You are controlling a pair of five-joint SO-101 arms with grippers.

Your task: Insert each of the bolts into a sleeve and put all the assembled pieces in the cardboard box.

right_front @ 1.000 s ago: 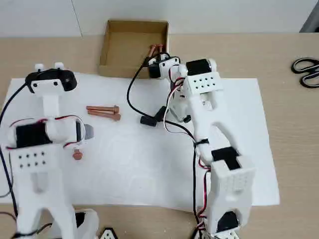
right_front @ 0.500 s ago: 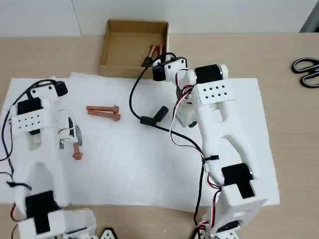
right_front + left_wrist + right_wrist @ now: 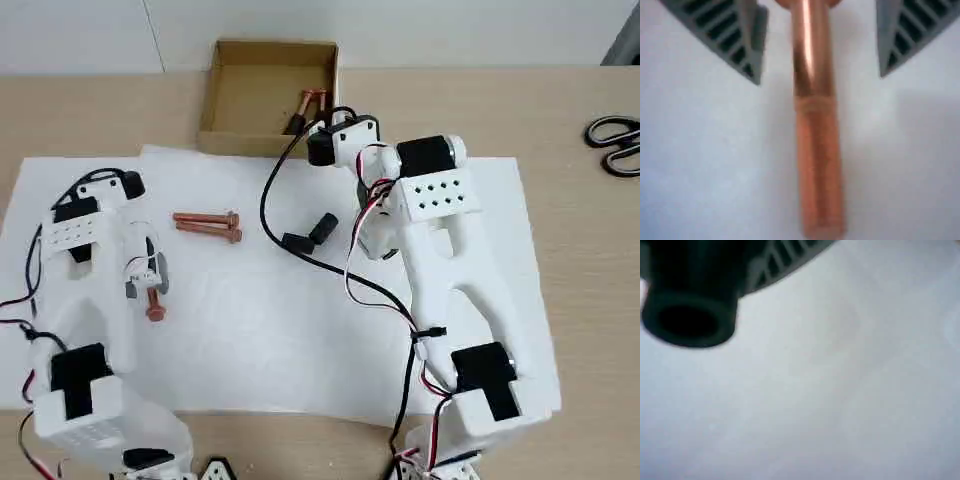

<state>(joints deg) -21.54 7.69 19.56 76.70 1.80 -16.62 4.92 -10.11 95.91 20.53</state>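
1 bolt (image 3: 815,150) btwn L end effector (image 3: 820,77)

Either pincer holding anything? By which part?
Left pincer open astride the bolt shank, no grip. Right pincer seems shut on black sleeve; hold point hidden.

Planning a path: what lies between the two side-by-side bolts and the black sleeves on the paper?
In the high view, a black cable crosses the white paper between the bolts and the sleeves.
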